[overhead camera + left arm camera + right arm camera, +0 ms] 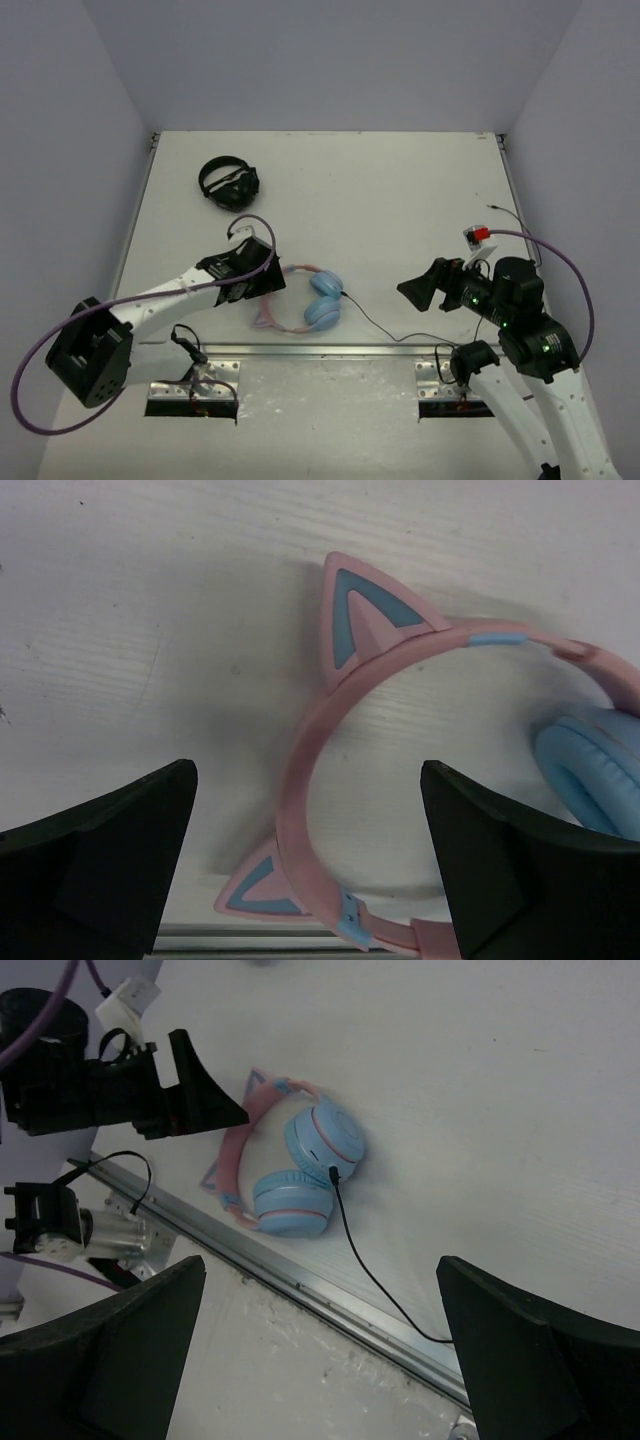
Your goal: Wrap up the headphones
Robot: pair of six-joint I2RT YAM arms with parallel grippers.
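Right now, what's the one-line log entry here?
left jaws open above headband | right jaws open, clear of headphones | headphones flat on table | cable loose, unwrapped

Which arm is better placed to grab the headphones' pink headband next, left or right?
Left, probably. The left tool is open right over the pink headband of the headphones, jaws either side of it. The right tool, also open, sits apart beyond the earcups and the black cable.
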